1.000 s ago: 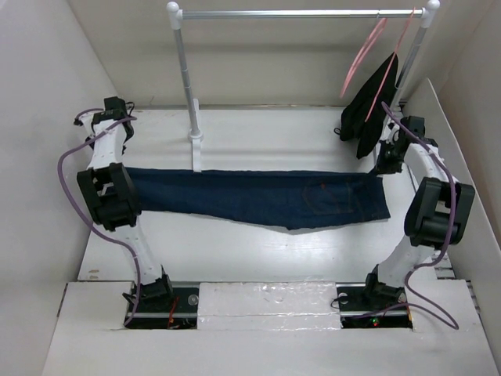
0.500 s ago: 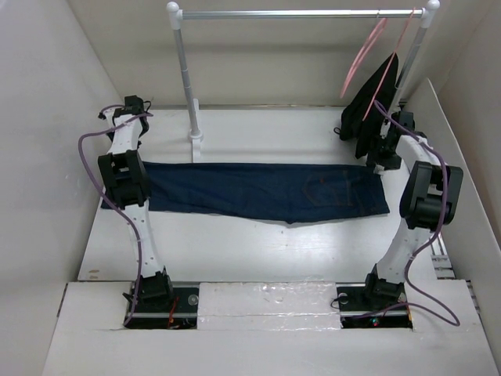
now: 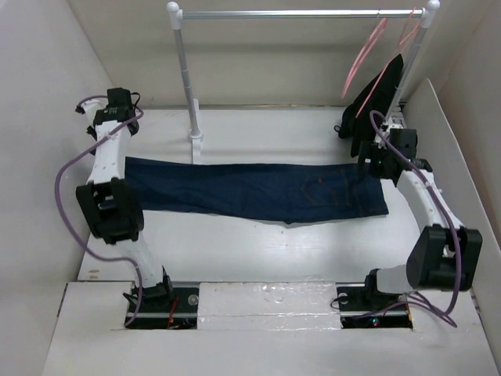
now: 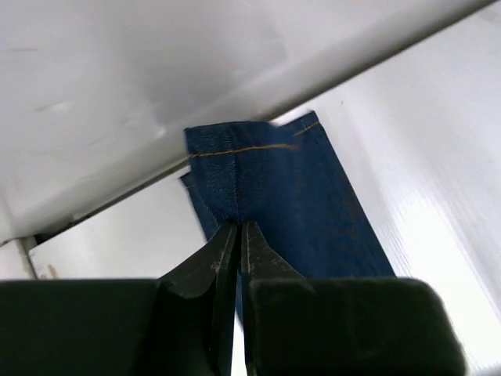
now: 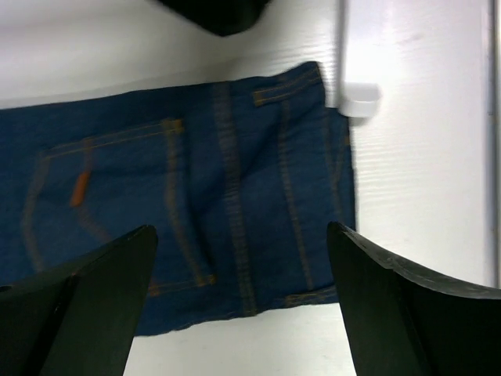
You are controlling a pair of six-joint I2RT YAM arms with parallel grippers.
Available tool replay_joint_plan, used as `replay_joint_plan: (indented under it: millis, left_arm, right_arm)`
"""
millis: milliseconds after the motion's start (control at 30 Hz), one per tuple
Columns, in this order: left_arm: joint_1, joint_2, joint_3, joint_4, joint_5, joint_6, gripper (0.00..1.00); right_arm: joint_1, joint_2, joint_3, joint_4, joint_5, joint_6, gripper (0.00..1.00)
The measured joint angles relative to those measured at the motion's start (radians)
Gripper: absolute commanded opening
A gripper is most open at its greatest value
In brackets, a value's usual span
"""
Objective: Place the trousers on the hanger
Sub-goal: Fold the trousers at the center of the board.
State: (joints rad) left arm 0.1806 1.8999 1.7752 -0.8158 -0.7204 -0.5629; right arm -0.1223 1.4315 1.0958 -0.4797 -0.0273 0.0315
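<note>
The dark blue trousers (image 3: 258,190) lie flat across the table, waist to the right and leg ends to the left. My left gripper (image 3: 124,157) sits at the leg end, and in the left wrist view it (image 4: 237,229) is shut, pinching the trousers (image 4: 290,196) just short of the stitched hem. My right gripper (image 3: 370,163) hovers over the waist. In the right wrist view it (image 5: 241,235) stands wide open above the back pocket and waistband of the trousers (image 5: 196,204), holding nothing. The pale-pink hanger (image 3: 362,56) hangs bare from the rail, far right.
A second pink hanger carrying a black garment (image 3: 374,102) hangs beside it, just behind my right wrist. The rail (image 3: 297,13) rests on two white posts; the left post (image 3: 188,78) stands behind the trousers. White walls close in left, right and behind.
My right gripper has opened and let go of the waist, which now lies flat. My left arm rose a little, lifting the leg end.
</note>
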Motion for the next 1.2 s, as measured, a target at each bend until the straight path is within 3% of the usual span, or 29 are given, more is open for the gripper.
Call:
replay_joint_plan:
  millis: [233, 400, 567, 733, 967, 1167, 1200]
  left_arm:
    - [-0.05, -0.28, -0.06, -0.081, -0.052, -0.053, 0.0]
    - [-0.082, -0.332, -0.122, -0.201, -0.069, -0.113, 0.0]
    - [-0.078, -0.344, -0.288, -0.252, -0.089, -0.133, 0.0]
    - [-0.037, -0.196, -0.258, -0.261, -0.13, -0.114, 0.0]
    - [-0.021, 0.169, 0.078, -0.194, -0.171, -0.037, 0.0]
    - [-0.002, 0.383, 0.221, -0.145, -0.161, 0.003, 0.0]
    - [0.008, 0.411, 0.225, -0.143, -0.153, 0.007, 0.07]
  right_arm:
    - [0.077, -0.155, -0.111, 0.031, -0.119, 0.003, 0.94]
    - [0.083, -0.167, -0.169, 0.046, -0.193, 0.003, 0.94]
    - [0.088, -0.179, -0.179, 0.047, -0.23, 0.002, 0.94]
    - [0.095, -0.177, -0.179, 0.047, -0.238, -0.002, 0.94]
    - [0.104, -0.177, -0.177, 0.036, -0.195, -0.017, 0.95]
    - [0.1, -0.177, -0.16, -0.007, -0.138, -0.043, 1.0]
    - [0.097, -0.177, -0.159, -0.014, -0.137, -0.045, 1.0]
